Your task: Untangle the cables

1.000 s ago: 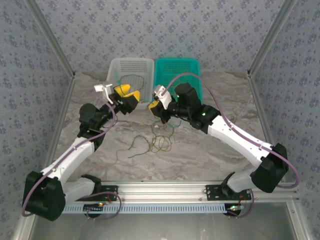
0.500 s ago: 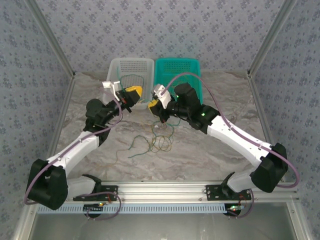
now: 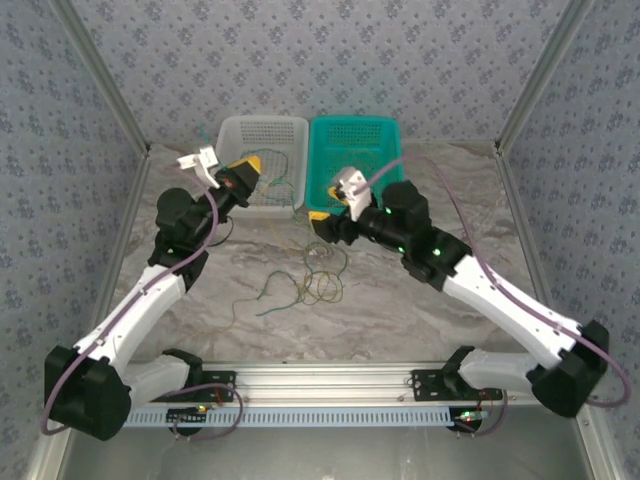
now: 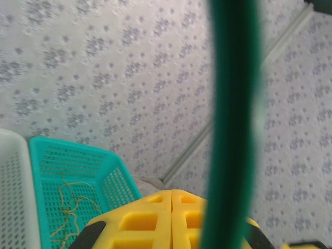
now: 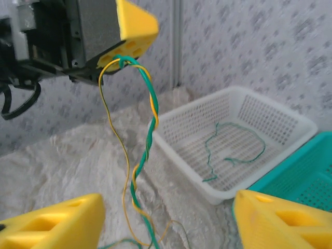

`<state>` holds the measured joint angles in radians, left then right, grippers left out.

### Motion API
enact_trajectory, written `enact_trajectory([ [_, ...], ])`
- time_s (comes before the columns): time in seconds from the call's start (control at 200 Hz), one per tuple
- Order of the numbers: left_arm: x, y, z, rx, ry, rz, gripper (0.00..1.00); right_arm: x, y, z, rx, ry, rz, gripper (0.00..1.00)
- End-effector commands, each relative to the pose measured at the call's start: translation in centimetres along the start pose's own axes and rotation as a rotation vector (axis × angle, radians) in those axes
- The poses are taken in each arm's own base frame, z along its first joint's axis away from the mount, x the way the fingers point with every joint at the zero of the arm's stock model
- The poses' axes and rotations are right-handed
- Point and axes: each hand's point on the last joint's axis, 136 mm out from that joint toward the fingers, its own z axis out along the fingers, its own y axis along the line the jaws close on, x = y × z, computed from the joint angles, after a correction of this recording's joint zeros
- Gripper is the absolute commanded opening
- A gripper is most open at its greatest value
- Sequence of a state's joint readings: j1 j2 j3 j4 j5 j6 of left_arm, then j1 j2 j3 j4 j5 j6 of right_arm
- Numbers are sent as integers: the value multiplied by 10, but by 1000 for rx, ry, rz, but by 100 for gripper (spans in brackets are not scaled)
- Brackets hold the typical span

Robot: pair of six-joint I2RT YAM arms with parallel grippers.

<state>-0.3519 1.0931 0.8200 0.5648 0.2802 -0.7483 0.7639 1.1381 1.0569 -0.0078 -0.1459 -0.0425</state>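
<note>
Barely begun, we judge: one green cable (image 5: 223, 124) lies in the white basket (image 3: 262, 119), our left gripper (image 5: 124, 52) pinches a twisted green-yellow pair (image 5: 150, 119) near the table's (image 3: 430, 310) far edge, right gripper (image 5: 168, 207) agape, tangle (image 3: 322, 285) mid-table.

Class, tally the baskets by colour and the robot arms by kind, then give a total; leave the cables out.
White basket: 1
Teal basket: 1
Robot arms: 2, the left arm and the right arm
Total: 4
</note>
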Motion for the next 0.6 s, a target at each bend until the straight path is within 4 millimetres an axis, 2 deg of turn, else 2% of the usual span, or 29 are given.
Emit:
enact_trajectory([
  [0.0,-30,-13,-4,-8,-80,-55,0,2,-13,-18,74,-122,51,73],
  [0.115,-34,-12,-5,-20,-97,-73,0,16,-6,-36,48,-246,97,74],
  [0.17,-35,-12,-5,-18,-102,-77,0,31,-2,-38,40,-268,100,74],
  [0.265,-37,-12,-6,-21,-105,-82,0,52,-10,-37,99,-252,92,74],
  [0.31,-36,-13,-5,-16,-103,-83,0,64,-13,-33,117,-228,78,78],
  [0.415,-35,-15,-4,-2,-95,-94,0,77,-13,-18,108,-178,54,78],
  [0.5,-34,-17,-4,9,-90,-100,0,78,-11,-2,86,-167,49,79],
  [0.595,-32,-18,-6,13,-89,-103,0,72,1,19,9,-161,26,80],
])
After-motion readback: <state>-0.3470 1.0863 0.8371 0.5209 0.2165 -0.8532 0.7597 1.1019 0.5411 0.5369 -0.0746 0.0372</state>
